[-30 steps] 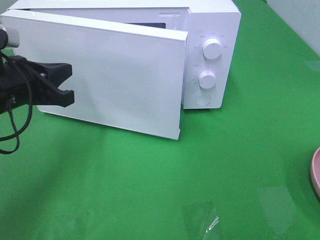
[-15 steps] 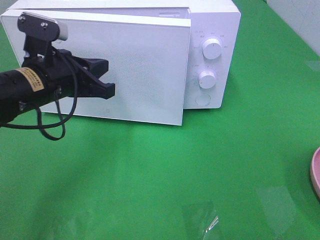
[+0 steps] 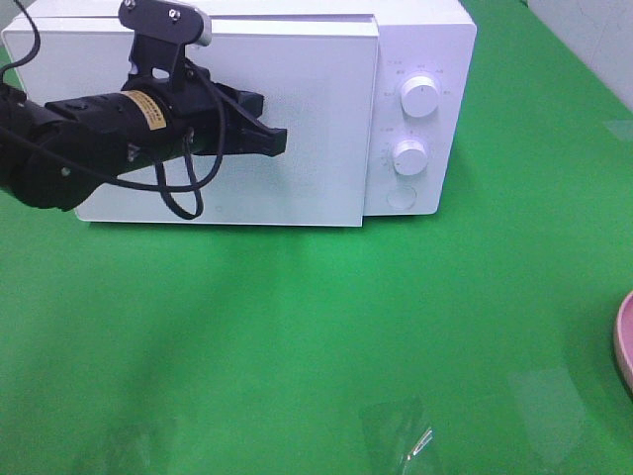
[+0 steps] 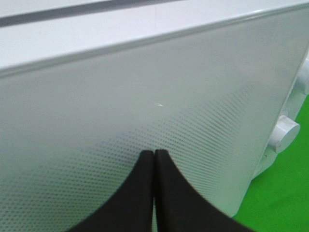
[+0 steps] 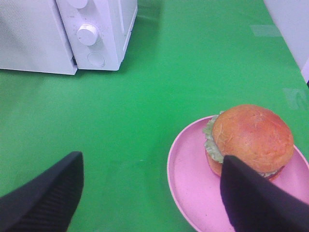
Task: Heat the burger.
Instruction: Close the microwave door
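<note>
The burger (image 5: 251, 137) has a glossy brown bun and green lettuce. It sits on a pink plate (image 5: 190, 181) on the green cloth, just ahead of my right gripper (image 5: 152, 193), which is open and empty. Only the plate's rim (image 3: 624, 341) shows in the exterior high view, at the right edge. The white microwave (image 3: 420, 40) stands at the back, and its door (image 3: 316, 129) lies flat against the front. My left gripper (image 3: 275, 141) is shut and empty, with its fingertips (image 4: 145, 162) against the door.
Two white knobs (image 3: 420, 97) and a round button (image 3: 400, 198) are on the microwave's right panel. Clear tape patches (image 3: 401, 435) lie on the green cloth near the front. A pale wall edge (image 3: 593, 30) is at the back right.
The microwave door has swung from open to flat against the front. My left gripper has moved right and toward the microwave, staying against the door.
</note>
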You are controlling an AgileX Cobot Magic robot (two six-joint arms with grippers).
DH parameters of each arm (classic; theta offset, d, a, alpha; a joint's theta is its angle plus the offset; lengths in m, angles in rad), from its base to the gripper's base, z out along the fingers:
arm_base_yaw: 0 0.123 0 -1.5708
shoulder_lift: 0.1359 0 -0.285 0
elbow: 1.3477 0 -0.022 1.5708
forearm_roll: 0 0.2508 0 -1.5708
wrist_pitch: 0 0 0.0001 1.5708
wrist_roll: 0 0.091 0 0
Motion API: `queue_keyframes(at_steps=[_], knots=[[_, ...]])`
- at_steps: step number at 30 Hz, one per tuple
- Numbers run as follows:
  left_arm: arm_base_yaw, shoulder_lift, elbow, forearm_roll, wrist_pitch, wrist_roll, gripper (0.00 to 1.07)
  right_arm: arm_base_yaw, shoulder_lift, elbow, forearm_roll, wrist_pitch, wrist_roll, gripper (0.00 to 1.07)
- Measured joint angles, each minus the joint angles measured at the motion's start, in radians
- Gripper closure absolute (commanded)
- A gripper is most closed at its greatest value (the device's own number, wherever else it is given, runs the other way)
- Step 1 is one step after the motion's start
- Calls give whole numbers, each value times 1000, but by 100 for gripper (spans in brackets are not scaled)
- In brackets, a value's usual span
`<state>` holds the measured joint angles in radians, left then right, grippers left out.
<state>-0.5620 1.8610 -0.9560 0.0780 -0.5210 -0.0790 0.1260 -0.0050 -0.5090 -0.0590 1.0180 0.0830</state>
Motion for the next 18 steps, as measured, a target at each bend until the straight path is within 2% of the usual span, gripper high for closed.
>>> queue_keyframes(at_steps=[10,18], knots=[[-33,81,-203,33,223,5,107,0,0,0,0,0,0,31],[-79,120,-298,32,299,7,107,0,0,0,0,0,0,31]])
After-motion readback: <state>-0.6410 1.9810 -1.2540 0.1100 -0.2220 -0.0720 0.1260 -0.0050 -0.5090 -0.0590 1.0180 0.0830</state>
